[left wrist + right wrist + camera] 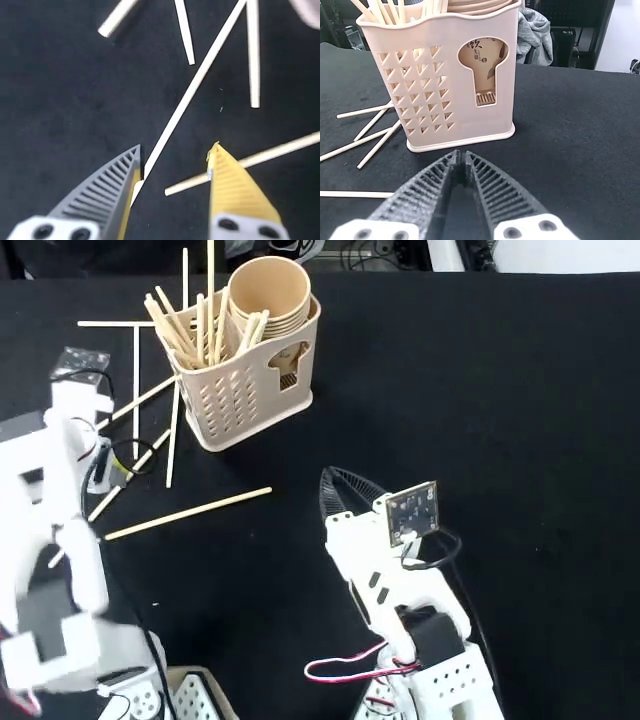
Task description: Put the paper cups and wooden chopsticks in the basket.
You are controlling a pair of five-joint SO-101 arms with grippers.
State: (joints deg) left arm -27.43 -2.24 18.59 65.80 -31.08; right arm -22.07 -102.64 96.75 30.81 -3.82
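- Your left gripper (176, 146) hangs spread over loose chopsticks (190, 95), likely lined up to pinch one.
- Your right gripper (461, 156), pressed together and empty, faces the upper-left basket (240, 400).

Basket (450, 85) sits dead ahead of the right end effector (461, 154), free surface (580, 130) to its right; loose chopsticks (190, 95) clutter under the left end effector (176, 146).

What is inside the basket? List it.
Stacked paper cups sit in one side of the basket, wooden chopsticks stand in the other. Its walls hide their lower parts, so the counts are unclear.
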